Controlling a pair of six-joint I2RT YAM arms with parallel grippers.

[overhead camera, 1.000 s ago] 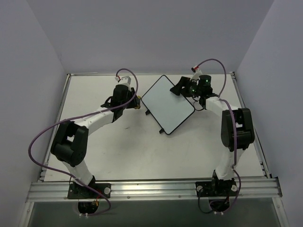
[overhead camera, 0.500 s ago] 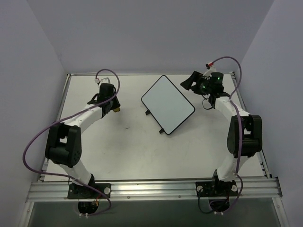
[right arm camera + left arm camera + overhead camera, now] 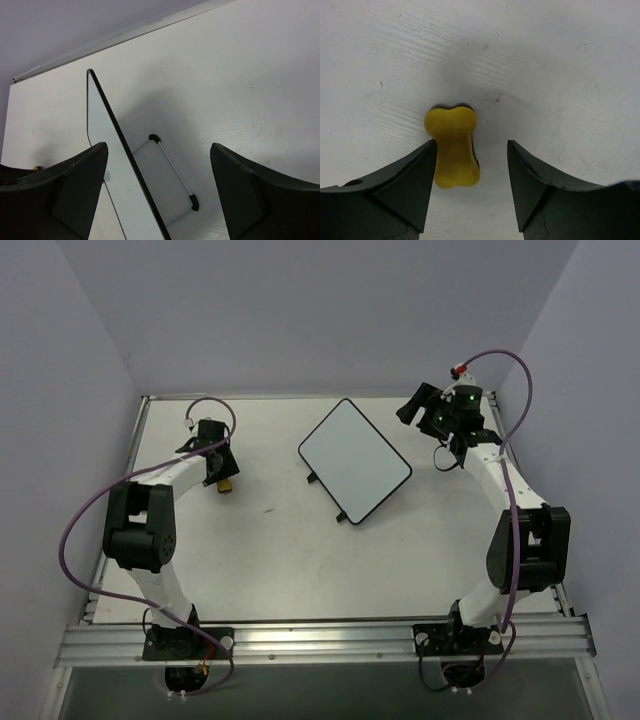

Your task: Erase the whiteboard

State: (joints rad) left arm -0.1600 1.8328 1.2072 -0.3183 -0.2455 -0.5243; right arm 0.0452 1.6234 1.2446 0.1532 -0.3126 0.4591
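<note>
the left claw [image 3: 471, 144] stands partly open around a small yellow bone-shaped eraser block [image 3: 452, 150] lying on the white tabletop [image 3: 300, 560], at 9 o'clock from the black-framed rectangular whiteboard [image 3: 354, 460]. the board sits mid-tabletop, its face plain white. the right claw [image 3: 157, 147], spread wide and empty, hovers at its 2 o'clock.

Whiteboard [image 3: 354, 460] is showing a plain white face inside a thin black frame, eraser [image 3: 452, 147] is reading bright yellow over a black underside, table [image 3: 300, 560] is lying white with faint grey streaks, cables [image 3: 64, 552] are running purple, walls [image 3: 320, 310] are showing pale lavender.
</note>
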